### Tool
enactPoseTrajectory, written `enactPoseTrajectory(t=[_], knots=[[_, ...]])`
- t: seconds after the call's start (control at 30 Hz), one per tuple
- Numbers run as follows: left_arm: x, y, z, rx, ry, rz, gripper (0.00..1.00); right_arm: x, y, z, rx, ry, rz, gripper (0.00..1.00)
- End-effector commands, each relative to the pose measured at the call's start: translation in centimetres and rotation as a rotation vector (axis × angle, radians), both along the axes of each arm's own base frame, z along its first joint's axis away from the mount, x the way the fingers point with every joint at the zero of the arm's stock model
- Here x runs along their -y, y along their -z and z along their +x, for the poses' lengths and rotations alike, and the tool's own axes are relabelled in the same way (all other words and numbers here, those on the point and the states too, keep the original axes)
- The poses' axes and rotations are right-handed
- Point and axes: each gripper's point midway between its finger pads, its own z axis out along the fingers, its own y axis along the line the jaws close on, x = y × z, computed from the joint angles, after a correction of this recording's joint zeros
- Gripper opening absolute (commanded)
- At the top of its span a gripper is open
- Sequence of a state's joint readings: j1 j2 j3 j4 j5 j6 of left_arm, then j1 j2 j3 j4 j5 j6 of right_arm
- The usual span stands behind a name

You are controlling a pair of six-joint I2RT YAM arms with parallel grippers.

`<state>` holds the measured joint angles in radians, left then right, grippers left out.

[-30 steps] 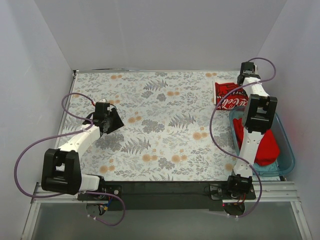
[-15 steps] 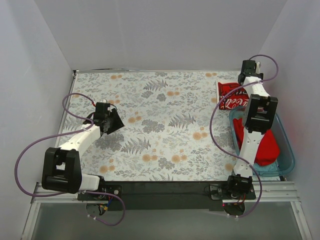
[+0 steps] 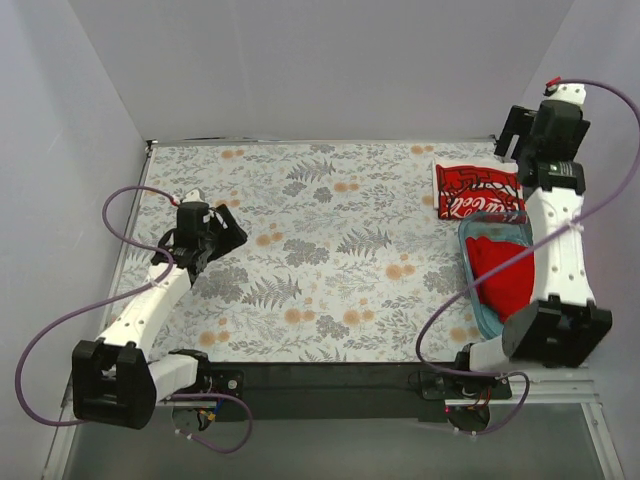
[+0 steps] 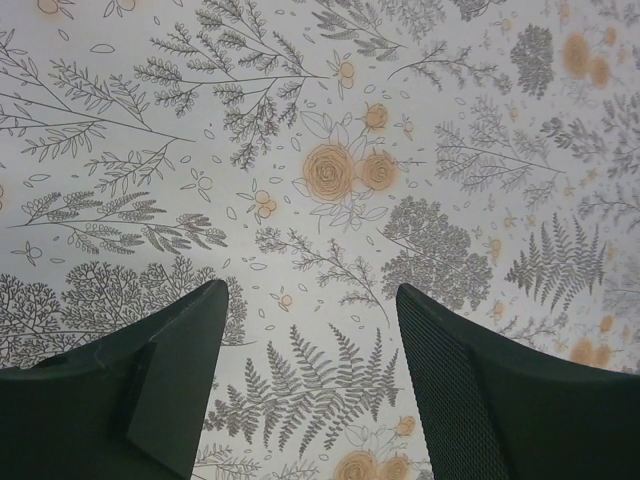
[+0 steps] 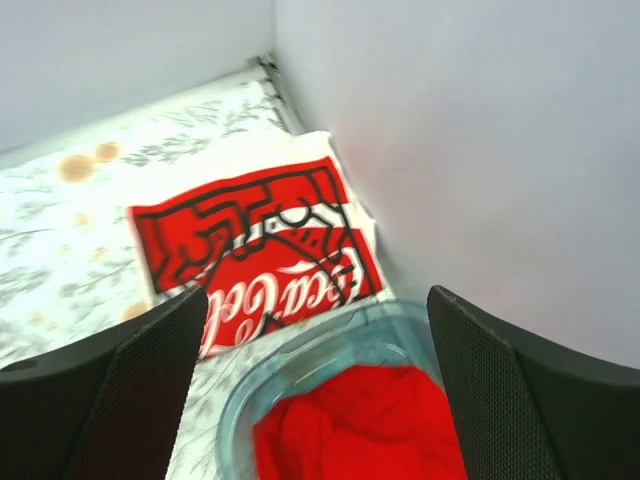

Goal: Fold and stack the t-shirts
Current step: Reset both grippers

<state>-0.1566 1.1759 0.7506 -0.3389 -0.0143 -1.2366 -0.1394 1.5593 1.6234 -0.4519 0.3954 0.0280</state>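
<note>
The right arm (image 3: 560, 240) hides the blue tub's (image 5: 300, 345) right side; the tub holds the crumpled red t-shirt (image 3: 505, 275). The folded printed t-shirt (image 3: 478, 190) lies on the desk (image 3: 330, 250) just beyond, far right. The left pincer (image 4: 310, 290) and right pincer (image 5: 318, 300) both gape, empty.

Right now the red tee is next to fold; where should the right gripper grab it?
Pinch a raised fold of the red t-shirt from straight above; it lies crumpled in the blue tub, whose walls likely block a side approach.
</note>
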Motion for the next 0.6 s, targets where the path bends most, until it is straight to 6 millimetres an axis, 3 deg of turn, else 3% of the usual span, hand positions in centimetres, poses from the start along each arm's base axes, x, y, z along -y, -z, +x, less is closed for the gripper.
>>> enactPoseTrajectory(t=[0.0, 0.03, 0.07, 0.1, 0.13, 0.2, 0.27, 0.3, 0.37, 0.4, 0.47, 0.5, 0.57], knots=[[-0.3, -3.2, -0.5, 0.063, -0.023, -0.009, 0.68, -3.9, -4.2, -5.0, 0.15, -0.126, 0.106, 0.98], [-0.3, -4.9, -0.8, 0.106, -0.024, -0.022, 0.69, -4.5, -5.3, -6.3, 0.195, -0.138, 0.129, 0.98], [-0.2, -6.7, -0.8, 0.143, -0.024, -0.034, 0.71, -4.9, -5.0, -7.8, 0.205, -0.143, 0.142, 0.98], [-0.3, -7.3, -1.5, 0.14, -0.026, -0.036, 0.72, -5.5, -7.9, -10.6, 0.302, -0.156, 0.134, 0.98], [-0.5, -10.2, -1.9, 0.208, -0.034, -0.042, 0.72, -6.0, -8.6, -12.0, 0.335, -0.163, 0.134, 0.98], [-1.1, -11.9, -3.2, 0.223, -0.053, -0.033, 0.75, -7.5, -10.3, -16.0, 0.419, -0.192, 0.099, 0.98], [-2.0, -14.6, -4.9, 0.28, -0.076, -0.023, 0.78, -7.0, -11.4, -19.0, 0.473, -0.142, 0.038, 0.98], [-2.7, -16.1, -5.9, 0.294, -0.103, -0.008, 0.79, -8.5, -12.6, -21.2, 0.532, -0.214, 0.028, 0.98], [-3.7, -17.7, -7.5, 0.319, -0.147, 0.0, 0.84, -8.7, -13.2, -23.6, 0.581, -0.235, 0.016, 0.99], [-4.8, -17.8, -8.7, 0.289, -0.201, 0.03, 0.9, -8.7, -13.8, -25.8, 0.635, -0.252, 0.017, 0.98], [-5.4, -17.5, -9.5, 0.279, -0.238, 0.032, 0.92, -8.8, -12.6, -27.0, 0.643, -0.275, 0.013, 0.98], [-5.6, -17.6, -10.1, 0.287, -0.246, 0.029, 0.92, -8.6, -12.7, -28.6, 0.683, -0.278, 0.011, 0.98], [-5.6, -17.2, -10.5, 0.282, -0.248, 0.022, 0.93, -8.8, -10.8, -28.8, 0.662, -0.289, 0.016, 0.99]])
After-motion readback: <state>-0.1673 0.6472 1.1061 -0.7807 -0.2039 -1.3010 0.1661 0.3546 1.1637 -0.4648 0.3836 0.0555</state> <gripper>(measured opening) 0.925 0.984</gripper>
